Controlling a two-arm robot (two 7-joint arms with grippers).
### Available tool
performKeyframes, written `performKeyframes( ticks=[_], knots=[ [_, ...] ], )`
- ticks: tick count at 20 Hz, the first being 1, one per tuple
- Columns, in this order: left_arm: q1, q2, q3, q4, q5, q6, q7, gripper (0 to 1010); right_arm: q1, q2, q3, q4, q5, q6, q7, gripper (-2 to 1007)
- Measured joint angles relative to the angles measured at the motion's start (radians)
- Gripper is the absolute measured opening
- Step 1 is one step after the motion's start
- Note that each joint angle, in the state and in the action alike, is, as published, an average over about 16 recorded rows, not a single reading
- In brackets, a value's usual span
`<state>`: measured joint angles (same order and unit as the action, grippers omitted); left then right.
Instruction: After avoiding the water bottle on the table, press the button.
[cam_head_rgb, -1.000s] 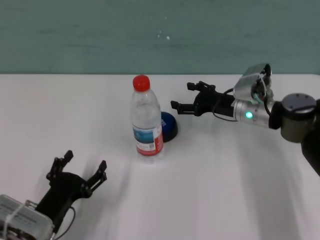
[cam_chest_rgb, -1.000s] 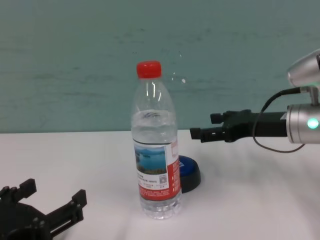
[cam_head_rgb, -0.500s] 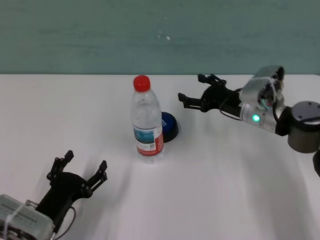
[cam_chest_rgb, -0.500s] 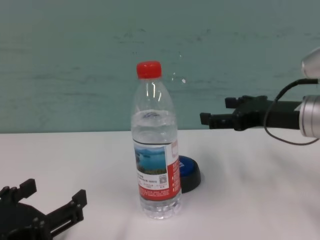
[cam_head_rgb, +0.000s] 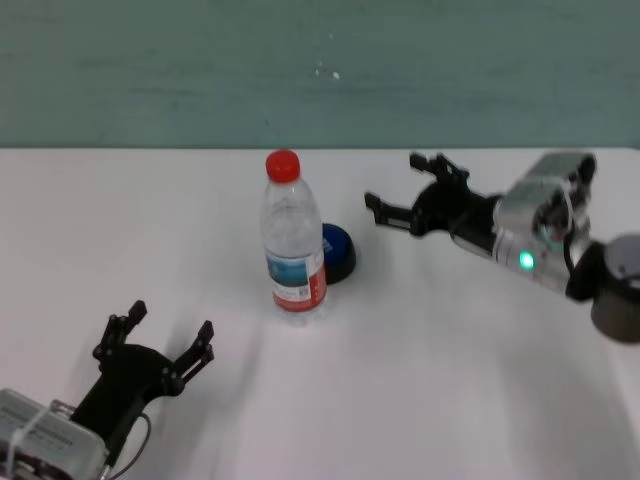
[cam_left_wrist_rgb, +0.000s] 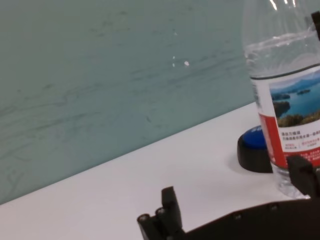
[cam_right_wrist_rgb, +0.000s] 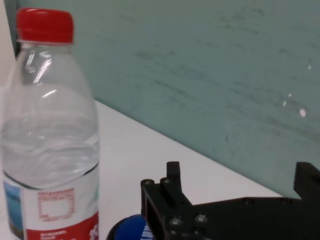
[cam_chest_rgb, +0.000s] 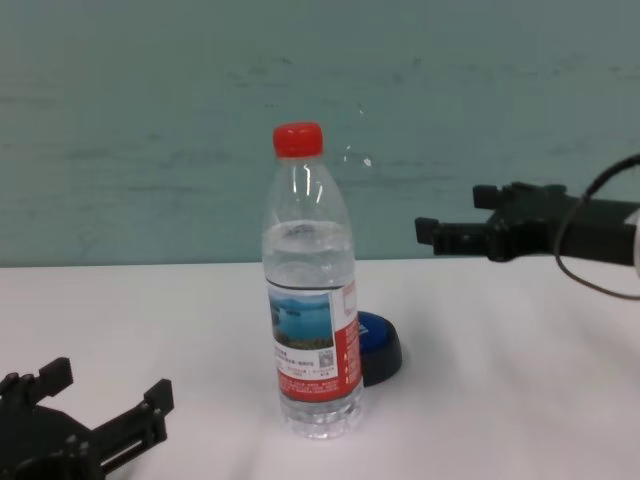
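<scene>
A: State the position of the water bottle (cam_head_rgb: 293, 240).

B: The water bottle stands upright on the table (cam_head_rgb: 420, 380), left of centre in the head view. Its red cap sits at the top and its label faces the camera in the chest view.

A: And the button (cam_head_rgb: 338, 252)?

B: The button rests on the table just behind and to the right of the bottle in the head view. The bottle hides its left part. In the chest view, the blue dome and black base show just right of the bottle's lower body.

A: Report the right gripper (cam_head_rgb: 405, 186).

B: The right gripper is raised above the table in the upper right of the head view, right of the button and apart from it. Its fingers are spread, with a clear gap between them, and they hold nothing. In the chest view it sits at the right edge of the frame, at about the height of the bottle's shoulder.

A: Report the left gripper (cam_head_rgb: 168, 337).

B: The left gripper lies low in the lower left of the head view, well apart from the bottle. Its fingers are parted and hold nothing. The left wrist view shows the bottle's label and the button beyond the fingers.
</scene>
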<state>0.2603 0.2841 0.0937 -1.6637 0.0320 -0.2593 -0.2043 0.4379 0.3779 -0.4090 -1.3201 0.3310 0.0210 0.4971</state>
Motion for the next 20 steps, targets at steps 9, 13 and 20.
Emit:
performKeyframes(
  ticks=[9,13,20],
  knots=[
    [0.000,0.000,0.000,0.000,0.000,0.000,0.000,1000,-0.177,0.014,0.058,-0.153,0.023,-0.028,-0.094,1004],
    [0.000,0.000,0.000,0.000,0.000,0.000,0.000,1000,-0.233,0.007,0.080,-0.182,0.024,-0.055,-0.118,1004],
    [0.000,0.000,0.000,0.000,0.000,0.000,0.000,1000,-0.278,-0.009,0.096,-0.192,0.017,-0.082,-0.125,1004]
  ],
)
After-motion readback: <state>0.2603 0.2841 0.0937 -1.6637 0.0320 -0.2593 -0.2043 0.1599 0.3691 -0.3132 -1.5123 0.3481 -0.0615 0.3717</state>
